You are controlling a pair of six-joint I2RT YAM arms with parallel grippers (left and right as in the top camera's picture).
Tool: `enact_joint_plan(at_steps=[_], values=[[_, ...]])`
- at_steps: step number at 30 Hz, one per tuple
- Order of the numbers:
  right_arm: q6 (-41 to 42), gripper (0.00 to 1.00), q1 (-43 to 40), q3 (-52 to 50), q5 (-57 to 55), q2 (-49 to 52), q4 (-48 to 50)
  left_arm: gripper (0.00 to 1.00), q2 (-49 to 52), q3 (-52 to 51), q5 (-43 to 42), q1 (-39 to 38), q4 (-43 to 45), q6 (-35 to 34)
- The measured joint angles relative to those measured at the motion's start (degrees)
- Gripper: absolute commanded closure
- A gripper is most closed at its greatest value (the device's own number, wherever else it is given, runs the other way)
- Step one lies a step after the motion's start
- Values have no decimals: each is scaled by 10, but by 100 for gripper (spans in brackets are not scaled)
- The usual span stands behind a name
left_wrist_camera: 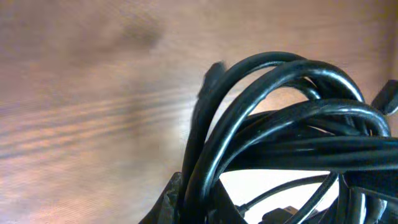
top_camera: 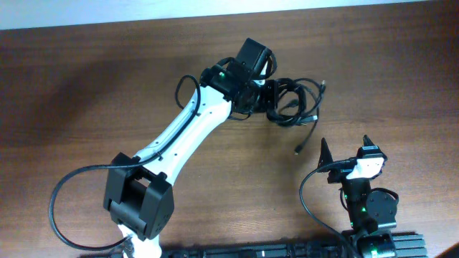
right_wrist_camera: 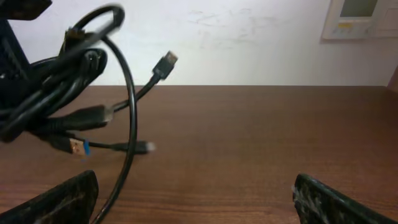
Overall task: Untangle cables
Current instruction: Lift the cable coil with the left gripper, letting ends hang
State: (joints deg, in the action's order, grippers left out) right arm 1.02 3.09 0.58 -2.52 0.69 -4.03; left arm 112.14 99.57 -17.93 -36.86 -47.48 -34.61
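Observation:
The cables (top_camera: 295, 100) form a tangled black bundle at the table's far centre. My left gripper (top_camera: 264, 94) reaches it from the left. In the left wrist view the cables (left_wrist_camera: 280, 124) fill the right half as thick glossy loops. The left gripper (left_wrist_camera: 205, 202) is shut on a strand at the bottom edge. One loose plug end (top_camera: 297, 149) trails toward the front. My right gripper (top_camera: 346, 147) stands wide open, in front of the bundle and to its right. In the right wrist view the cables (right_wrist_camera: 74, 81) hang at upper left, one strand dropping past the left finger (right_wrist_camera: 62, 199) of the right gripper (right_wrist_camera: 196, 205).
The brown wooden table (top_camera: 86, 86) spreads out to the left and right. A black rail (top_camera: 287, 251) runs along the front edge between the arm bases. The right arm's own wire (top_camera: 307, 193) loops beside its base. Beyond the table are a white wall and a wall panel (right_wrist_camera: 360, 18).

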Motion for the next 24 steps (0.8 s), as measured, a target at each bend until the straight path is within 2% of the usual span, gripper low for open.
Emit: enact_joint_plan(at_steps=[6,13,18,24], values=[[0,1,0,0,5,0,0,100,0,0,-52,0,0,-26],[1,1,0,0,21,0,1,100,0,0,-89,0,2,-20],[16,1,0,0,62,0,2,100,-8,0,-106,5,2,19],[100,1,0,39,143,1,-54,100,-60,0,-89,23,1,96]])
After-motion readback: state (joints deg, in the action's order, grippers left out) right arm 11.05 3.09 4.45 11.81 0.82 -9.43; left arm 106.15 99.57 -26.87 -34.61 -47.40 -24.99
